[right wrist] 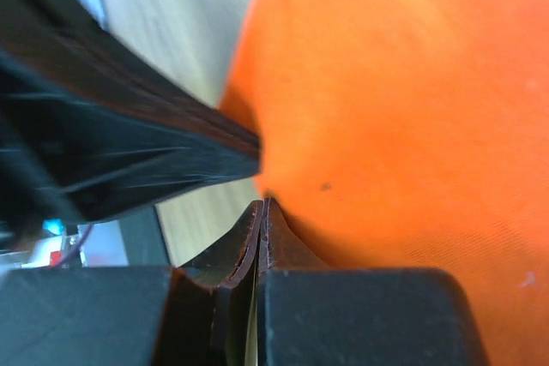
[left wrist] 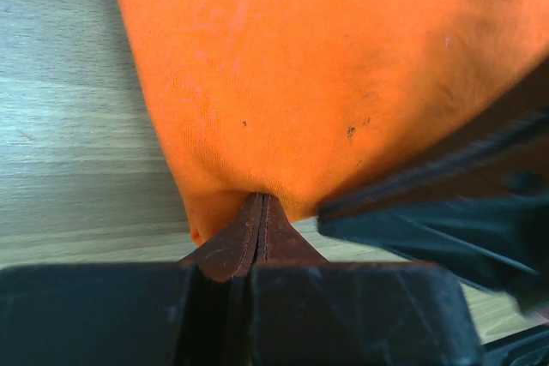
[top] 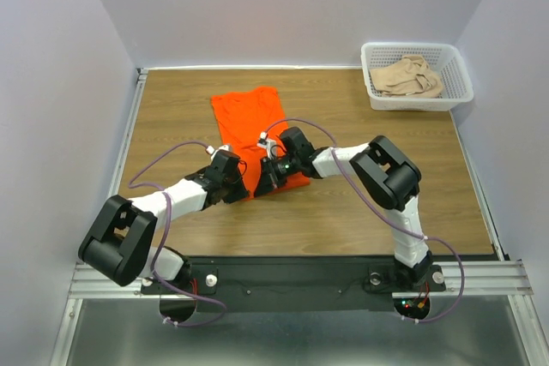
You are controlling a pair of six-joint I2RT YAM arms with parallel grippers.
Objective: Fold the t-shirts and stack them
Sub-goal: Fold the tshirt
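Orange t-shirt (top: 249, 113), frame centre: near edge pinched by left gripper (left wrist: 261, 212) and right gripper (right wrist: 262, 213), jaws closed.

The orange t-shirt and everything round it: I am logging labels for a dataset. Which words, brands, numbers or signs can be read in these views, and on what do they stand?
No text can be read in any view.
orange t-shirt: plain, no print or tag showing; the dark specks in the left wrist view are marks, not letters.
beige t-shirt and white basket: no lettering visible.
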